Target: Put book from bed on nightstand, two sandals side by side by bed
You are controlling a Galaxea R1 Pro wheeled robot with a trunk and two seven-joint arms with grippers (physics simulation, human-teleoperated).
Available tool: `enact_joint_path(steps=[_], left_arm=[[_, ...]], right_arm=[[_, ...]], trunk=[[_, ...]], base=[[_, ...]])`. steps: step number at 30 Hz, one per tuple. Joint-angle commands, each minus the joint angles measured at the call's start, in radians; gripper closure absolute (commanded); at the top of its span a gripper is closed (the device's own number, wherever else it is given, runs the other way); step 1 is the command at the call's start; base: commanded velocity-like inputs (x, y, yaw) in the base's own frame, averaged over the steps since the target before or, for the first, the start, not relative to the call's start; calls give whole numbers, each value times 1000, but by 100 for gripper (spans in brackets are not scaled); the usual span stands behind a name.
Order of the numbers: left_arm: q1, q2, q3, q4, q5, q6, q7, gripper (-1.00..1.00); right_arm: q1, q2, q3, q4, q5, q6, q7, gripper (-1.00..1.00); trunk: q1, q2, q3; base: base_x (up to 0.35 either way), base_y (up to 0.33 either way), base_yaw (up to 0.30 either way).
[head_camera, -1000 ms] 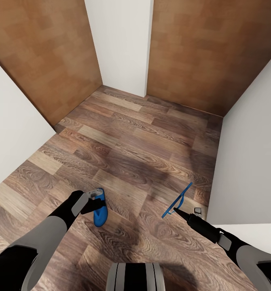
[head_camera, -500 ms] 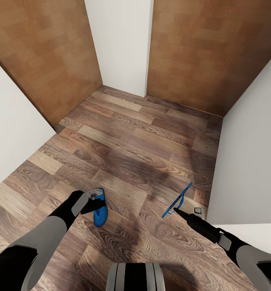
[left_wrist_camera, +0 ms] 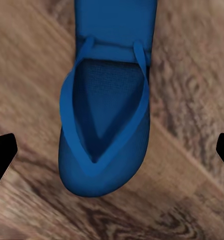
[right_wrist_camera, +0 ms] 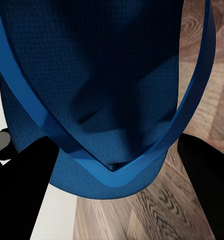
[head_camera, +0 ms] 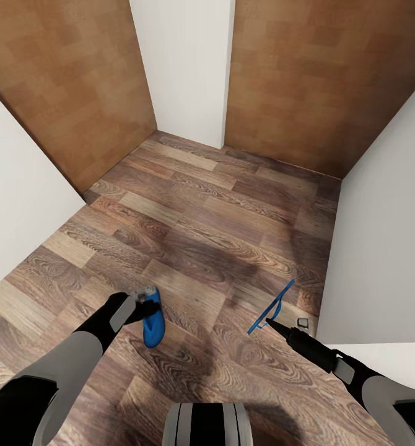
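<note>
Sandals come first, since both are within reach: one thin, flat, bright blue rubber flip-flop, the floor sandal (head_camera: 153, 325), lies sole-down on the brown wood-plank floor (head_camera: 220, 210). In the left wrist view the floor sandal (left_wrist_camera: 106, 125) has its straps up and the planks showing all around it. The left gripper (head_camera: 139, 303) hovers just above its far end, spread wide. Its black fingertips (left_wrist_camera: 1, 155) sit far out on either side of the sole and touch nothing, so this shoe looks set down rather than carried. The matching blue flip-flop, the held sandal (head_camera: 272, 305), hangs on edge above the floor and reads as a thin blue line from the head camera. The right gripper (head_camera: 270, 321) is pinched on its lower end. In the right wrist view the held sandal (right_wrist_camera: 101, 90) has its sole and V-strap between the two dark fingers (right_wrist_camera: 21, 195), which suggests a carry by the edge so that it can be laid flat beside its mate. The two shoes are well apart. Plain white walls (head_camera: 183, 68) and tall brown wood panels (head_camera: 65, 80) close in the corner. Whether the pale white surface (head_camera: 381, 356) by the right arm is the mattress, I cannot tell. If it is, the pair should end up close beside it.
</note>
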Motion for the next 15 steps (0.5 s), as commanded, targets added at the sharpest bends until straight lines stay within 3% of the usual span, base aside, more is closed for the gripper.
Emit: enact_joint_path(steps=[1,15], left_arm=[[0,1,-8,-1,11,-8,8,-100],[0,1,-11,5,11,-58,8,-100]], right_arm=[[0,0,8,0,-10,10,3,100],[0,0,8,0,-10,10,3,100]], trunk=[[0,0,-1],[0,0,-1]], base=[[0,0,0],[0,0,0]])
